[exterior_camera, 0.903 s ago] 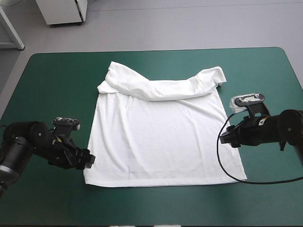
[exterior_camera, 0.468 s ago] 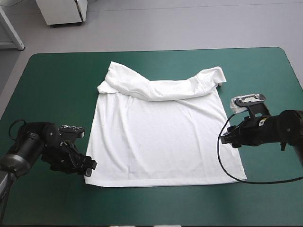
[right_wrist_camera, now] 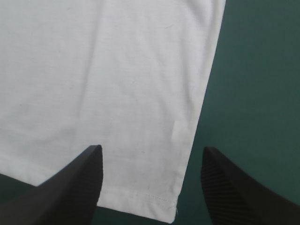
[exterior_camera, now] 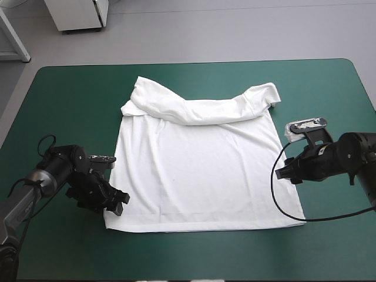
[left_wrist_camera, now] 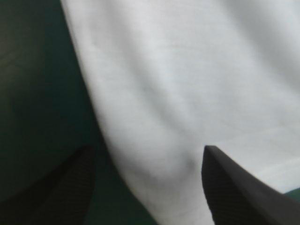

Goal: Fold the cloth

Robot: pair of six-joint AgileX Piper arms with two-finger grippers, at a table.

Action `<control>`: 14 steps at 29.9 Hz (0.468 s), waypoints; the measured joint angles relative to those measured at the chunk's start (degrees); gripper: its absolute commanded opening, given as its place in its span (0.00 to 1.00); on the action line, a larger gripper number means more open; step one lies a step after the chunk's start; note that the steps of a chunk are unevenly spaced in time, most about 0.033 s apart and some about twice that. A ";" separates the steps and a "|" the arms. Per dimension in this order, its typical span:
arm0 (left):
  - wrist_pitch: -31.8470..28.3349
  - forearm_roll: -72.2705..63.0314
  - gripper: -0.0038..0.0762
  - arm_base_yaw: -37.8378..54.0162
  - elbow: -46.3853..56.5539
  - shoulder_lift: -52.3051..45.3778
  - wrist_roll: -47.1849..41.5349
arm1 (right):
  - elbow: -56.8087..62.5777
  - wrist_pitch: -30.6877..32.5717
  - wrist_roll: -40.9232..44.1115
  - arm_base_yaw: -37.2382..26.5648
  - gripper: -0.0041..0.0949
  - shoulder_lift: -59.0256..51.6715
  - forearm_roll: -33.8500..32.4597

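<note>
The white T-shirt (exterior_camera: 194, 170) lies spread flat on the teal-green cover, with its far part folded over in a rumpled band (exterior_camera: 200, 106). My left gripper (exterior_camera: 120, 203) is low at the shirt's near left corner. It is open, and in the left wrist view the left gripper (left_wrist_camera: 147, 154) has the shirt (left_wrist_camera: 187, 70) and its side edge between the fingers. My right gripper (exterior_camera: 281, 174) sits at the shirt's right edge, a little up from the near right corner. In the right wrist view the right gripper (right_wrist_camera: 151, 150) is open over the shirt's (right_wrist_camera: 93, 70) hem corner.
The teal-green cover (exterior_camera: 70, 100) shows on all sides of the shirt, in wide bands to the left and right. The table's near edge runs close below the shirt's hem.
My left arm has swung in toward the shirt's near left corner, its gripper shifting right and slightly nearer. The right gripper has barely shifted. The shirt lies as before.
</note>
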 measured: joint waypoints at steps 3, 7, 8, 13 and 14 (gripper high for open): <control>-0.25 -1.72 0.39 0.00 0.00 1.28 1.35 | 0.00 0.05 0.56 0.07 0.62 0.00 -0.77; -0.55 -3.24 0.22 0.00 0.00 1.68 3.42 | 0.00 0.36 2.36 0.07 0.62 0.00 -1.83; -0.57 -3.53 0.18 0.00 0.07 1.81 3.83 | 0.00 0.53 2.53 0.13 0.62 0.00 -2.01; -0.57 -3.83 0.05 0.00 0.30 1.97 5.11 | 0.99 1.32 4.42 1.32 0.62 0.00 -3.77; -0.42 -3.83 0.05 0.00 0.32 1.97 5.38 | 2.06 1.32 4.95 1.61 0.62 0.00 -4.20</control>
